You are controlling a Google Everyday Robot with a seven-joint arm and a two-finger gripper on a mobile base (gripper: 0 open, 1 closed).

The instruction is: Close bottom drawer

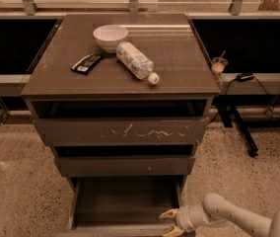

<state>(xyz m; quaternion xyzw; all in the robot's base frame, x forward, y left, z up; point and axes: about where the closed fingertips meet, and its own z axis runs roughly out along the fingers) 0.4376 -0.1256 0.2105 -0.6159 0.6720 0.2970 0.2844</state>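
Bowl (110,36), lying bottle (136,61) and dark packet (87,63) sit on cabinet top (179,58); bottom drawer (125,201) pulled far out under two partly open drawers, gripper (171,222) at its right front corner, fingers (168,214) spread, holding nothing.

The bottom drawer (125,201) stands pulled well out toward the near side at the foot of the cabinet. It's as wide as the other two, dark grey-brown, sitting level. Its shallow box lies open to view, the side walls running back under the middle drawer above. The plain, handle-less front runs along the near edge. The gripper (171,222) sits at the drawer's near right corner, fingers spread apart.
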